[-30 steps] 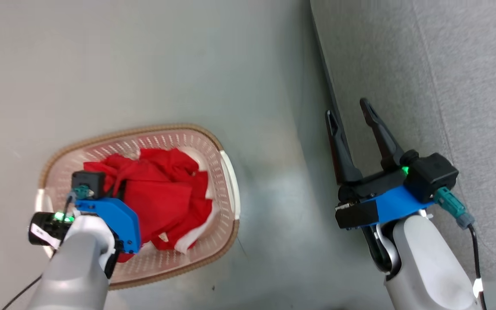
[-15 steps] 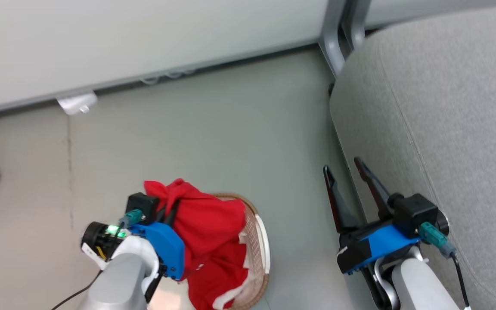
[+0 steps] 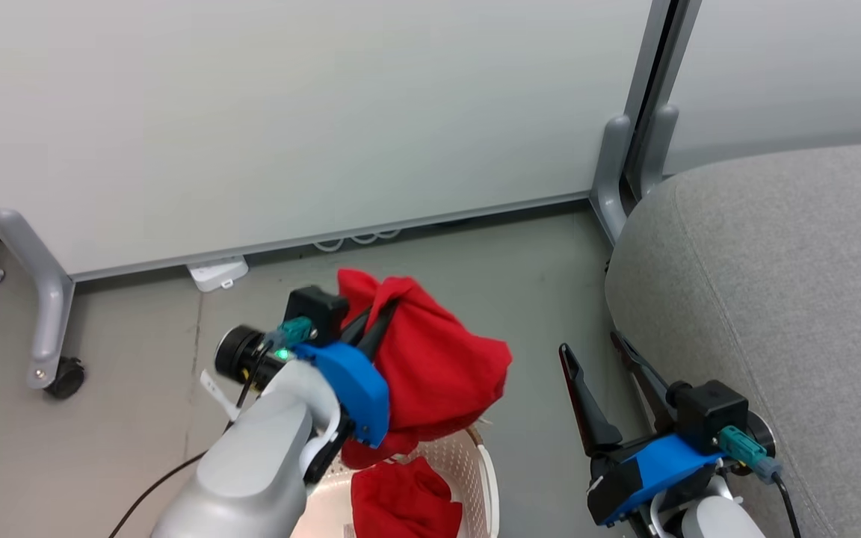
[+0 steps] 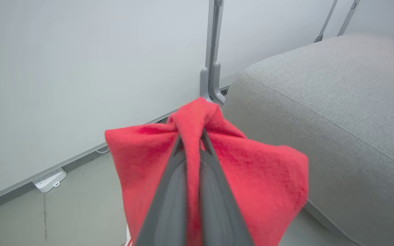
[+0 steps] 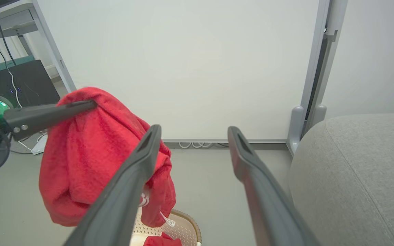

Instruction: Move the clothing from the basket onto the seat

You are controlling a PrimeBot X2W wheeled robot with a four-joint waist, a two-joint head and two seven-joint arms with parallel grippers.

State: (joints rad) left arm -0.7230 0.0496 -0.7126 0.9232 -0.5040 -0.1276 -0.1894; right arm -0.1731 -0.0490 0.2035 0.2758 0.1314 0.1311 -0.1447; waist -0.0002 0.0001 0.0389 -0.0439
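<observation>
A red garment [image 3: 438,366] hangs above the basket [image 3: 475,467], pinched at its top by my left gripper [image 3: 384,302], which is shut on it. In the left wrist view the red cloth [image 4: 251,184] drapes over both fingers, with the grey seat [image 4: 337,112] to the right. More red clothing [image 3: 400,501] lies inside the cream basket at the bottom of the head view. My right gripper [image 3: 591,345] stands open and empty beside the seat [image 3: 789,284]. In the right wrist view its gripper [image 5: 193,131] frames the floor, with the hanging garment [image 5: 91,160] at left.
A pale partition wall [image 3: 288,112] on grey wheeled feet [image 3: 45,329] stands behind the basket. A white power strip [image 3: 215,273] lies at its base. A grey post [image 3: 613,179] stands between wall and seat. Bare grey floor [image 3: 542,299] separates basket and seat.
The head camera has tilted up, bringing wall and seat top into view. My left gripper has lifted the red garment up out of the basket. The right gripper stays open.
</observation>
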